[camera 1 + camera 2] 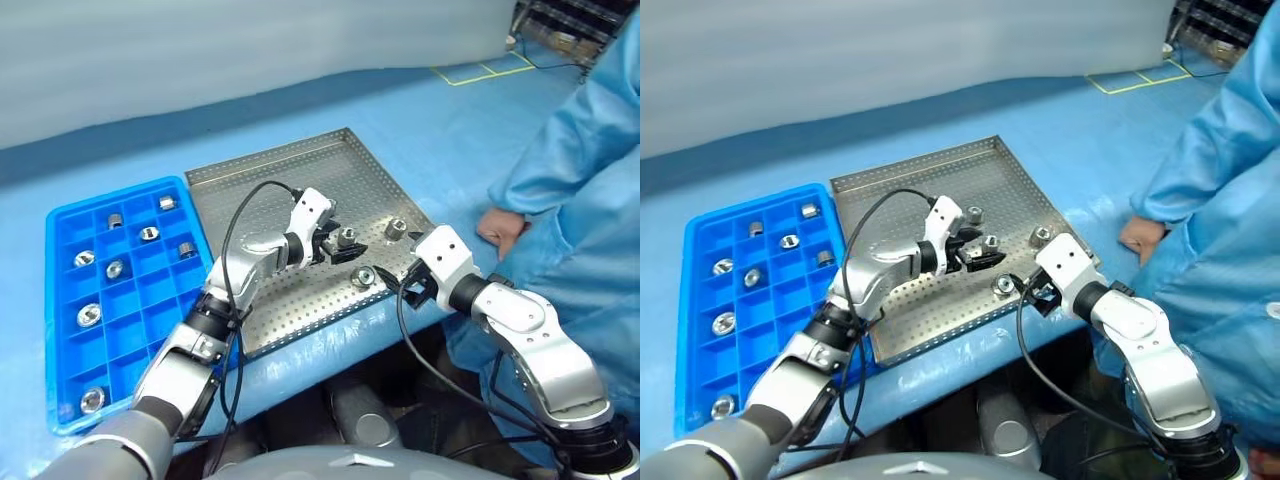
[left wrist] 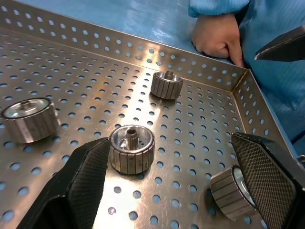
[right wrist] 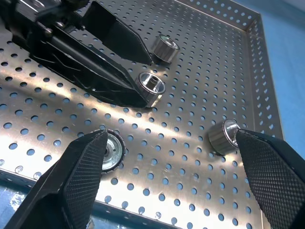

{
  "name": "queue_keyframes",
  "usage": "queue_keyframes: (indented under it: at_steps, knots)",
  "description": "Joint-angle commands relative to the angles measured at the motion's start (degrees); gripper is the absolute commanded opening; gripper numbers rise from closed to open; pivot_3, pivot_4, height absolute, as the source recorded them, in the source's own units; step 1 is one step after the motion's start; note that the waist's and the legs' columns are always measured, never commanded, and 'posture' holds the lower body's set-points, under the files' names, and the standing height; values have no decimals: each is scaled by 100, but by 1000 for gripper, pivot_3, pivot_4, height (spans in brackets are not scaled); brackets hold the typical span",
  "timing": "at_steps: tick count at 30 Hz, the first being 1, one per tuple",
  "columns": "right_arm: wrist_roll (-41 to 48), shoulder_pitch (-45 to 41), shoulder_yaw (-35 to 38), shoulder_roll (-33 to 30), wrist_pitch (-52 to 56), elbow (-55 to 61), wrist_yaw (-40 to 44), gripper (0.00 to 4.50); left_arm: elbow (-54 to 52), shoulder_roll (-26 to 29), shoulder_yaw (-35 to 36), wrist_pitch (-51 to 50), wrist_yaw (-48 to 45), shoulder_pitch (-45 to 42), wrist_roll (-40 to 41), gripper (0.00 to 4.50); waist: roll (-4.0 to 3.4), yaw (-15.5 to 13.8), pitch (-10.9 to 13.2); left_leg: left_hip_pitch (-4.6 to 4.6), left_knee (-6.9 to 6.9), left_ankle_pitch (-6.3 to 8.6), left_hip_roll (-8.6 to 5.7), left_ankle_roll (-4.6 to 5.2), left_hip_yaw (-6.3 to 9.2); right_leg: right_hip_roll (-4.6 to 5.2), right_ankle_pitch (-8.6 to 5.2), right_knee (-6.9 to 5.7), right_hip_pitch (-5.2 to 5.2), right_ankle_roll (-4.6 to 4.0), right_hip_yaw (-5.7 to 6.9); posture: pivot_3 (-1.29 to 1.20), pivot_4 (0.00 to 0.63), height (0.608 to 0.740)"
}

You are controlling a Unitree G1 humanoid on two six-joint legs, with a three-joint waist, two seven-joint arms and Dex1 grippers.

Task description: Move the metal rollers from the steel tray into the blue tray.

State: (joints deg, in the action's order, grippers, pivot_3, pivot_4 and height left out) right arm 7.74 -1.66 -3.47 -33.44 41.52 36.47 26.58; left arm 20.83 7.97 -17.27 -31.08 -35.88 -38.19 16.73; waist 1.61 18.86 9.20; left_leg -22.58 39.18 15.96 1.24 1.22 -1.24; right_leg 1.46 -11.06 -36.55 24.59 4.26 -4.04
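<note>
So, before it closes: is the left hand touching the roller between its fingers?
Apart. The left wrist view shows tray floor between the roller and both fingers.

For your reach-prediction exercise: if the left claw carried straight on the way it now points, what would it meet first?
Most likely the metal roller standing on the steel tray, just ahead between the open left claw fingers. Depth is hard to judge, so contact could come on the near finger side.

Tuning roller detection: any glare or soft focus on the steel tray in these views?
Left wrist view: bright glare streaks across the steel tray; the near fingers look soft, the rollers crisp. Right wrist view: similar sheen on the tray floor. Left eye view: even light, only mild sheen.
</note>
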Motion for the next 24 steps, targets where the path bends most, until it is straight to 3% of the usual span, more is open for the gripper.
queue_keyframes:
  at_steps: [1,14,17,21,24]
  knots:
    - [-9,14,164,43,-54,218,-99,4500,558,-173,133,323,225,-269,-331,4398,0,109,0,0,-1,0,0,0,1,0,2,0,0,3,0,-440,150,740]
    - [-49,-10,77,176,-91,126,-170,4500,1087,-274,329,636,338,-232,-832,4398,1,376,1,2,-2,0,-2,1,-4,3,9,-1,0,19,-10,-429,150,740]
    - [-54,-61,55,194,-98,83,-165,4500,1029,-346,418,607,268,-202,-766,3810,1,377,1,3,-2,0,-1,1,-4,3,9,-2,0,20,-11,-423,150,740]
    - [-35,-97,6,199,-91,43,-105,4500,890,-343,438,557,355,-175,-865,2538,1,371,1,3,-2,0,-2,1,-4,3,9,-2,0,20,-11,-412,150,740]
    - [5,-145,-83,214,-121,-82,-10,4500,772,-285,459,587,328,-167,-898,2538,1,369,1,2,-3,1,-2,2,-4,3,9,0,0,21,-11,-404,150,740]
